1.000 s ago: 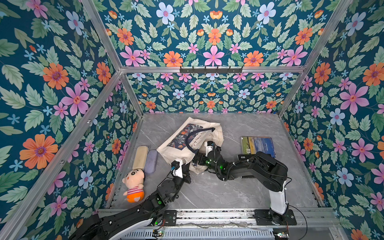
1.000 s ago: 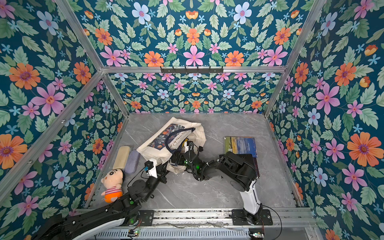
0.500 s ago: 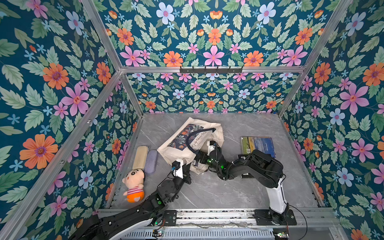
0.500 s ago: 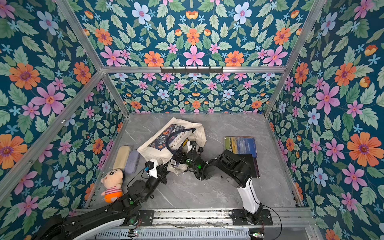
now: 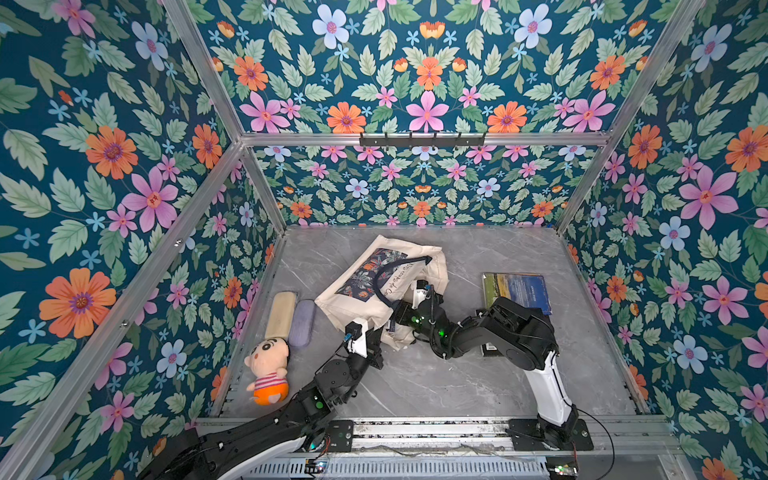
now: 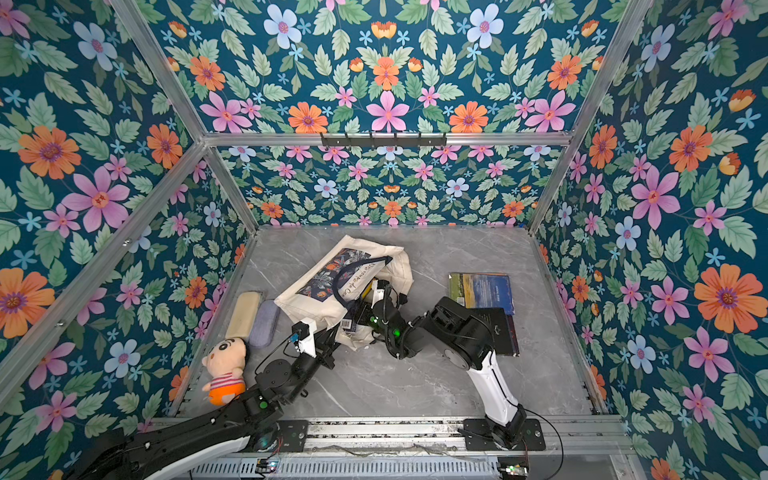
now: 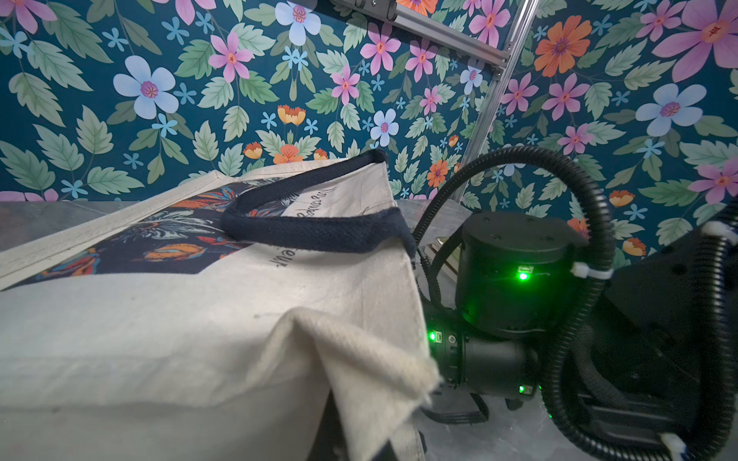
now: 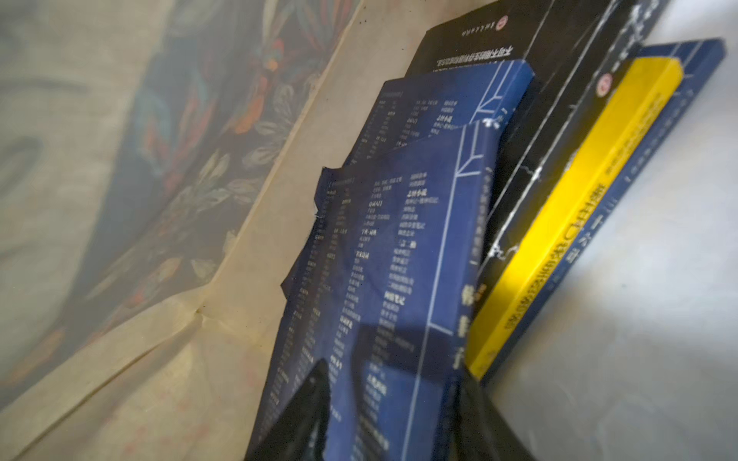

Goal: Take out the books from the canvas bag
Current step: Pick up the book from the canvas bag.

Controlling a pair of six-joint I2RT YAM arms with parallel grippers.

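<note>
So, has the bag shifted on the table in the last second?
No. The bag lies where it did: its left corner is just as near the purple case as before, in both top views.

Bright even light, right wrist view blurred

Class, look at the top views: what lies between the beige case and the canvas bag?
A purple case, alongside the beige case and just short of the canvas bag; both top views show it.

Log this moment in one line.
left claw: shut on bag edge | right claw: inside bag, astride blue book | out: green-blue book, black book
</note>
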